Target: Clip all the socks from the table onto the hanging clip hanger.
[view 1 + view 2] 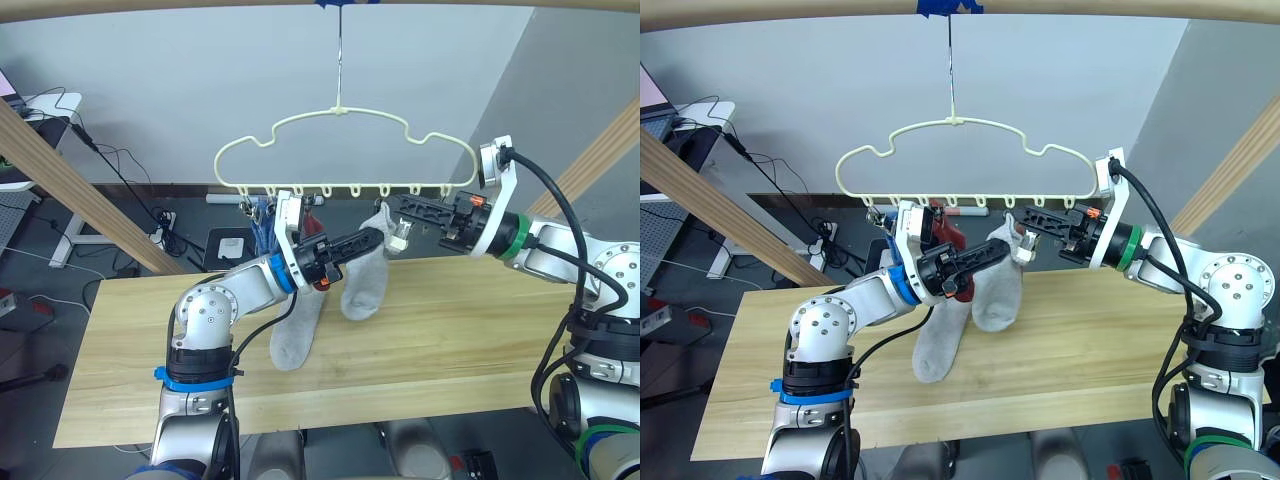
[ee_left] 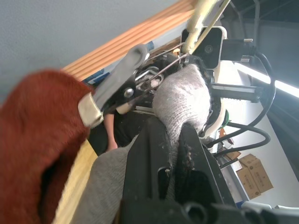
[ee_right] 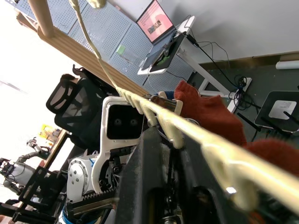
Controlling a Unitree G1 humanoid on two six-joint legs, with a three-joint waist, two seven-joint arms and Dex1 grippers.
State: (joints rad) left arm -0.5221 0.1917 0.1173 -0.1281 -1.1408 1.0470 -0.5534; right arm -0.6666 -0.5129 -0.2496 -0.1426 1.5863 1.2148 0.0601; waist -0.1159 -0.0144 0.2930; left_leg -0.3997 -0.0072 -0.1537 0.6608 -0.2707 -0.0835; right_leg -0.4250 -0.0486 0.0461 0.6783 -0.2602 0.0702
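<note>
Grey sock (image 1: 362, 285) hangs from the left end effector (image 1: 377, 237), pinched by its cuff, beside a clip (image 1: 400, 236) that the right end effector (image 1: 408, 208) squeezes, under the hanger (image 1: 345, 150).

Clip hanger (image 1: 345, 150): pale yellow wire, plain.
Socks: two light grey (image 1: 365, 275) (image 1: 297, 330), plain knit; rust red (image 1: 946, 232) and blue (image 1: 263, 222) hanging at the hanger's left end.
Table (image 1: 450, 330): light pine-coloured planks with faint grain lines.
Left gripper (image 1: 372, 238): black fingers, white housing, blue wrist ring.
Right gripper (image 1: 405, 208): black fingers, orange details, green wrist ring.
</note>
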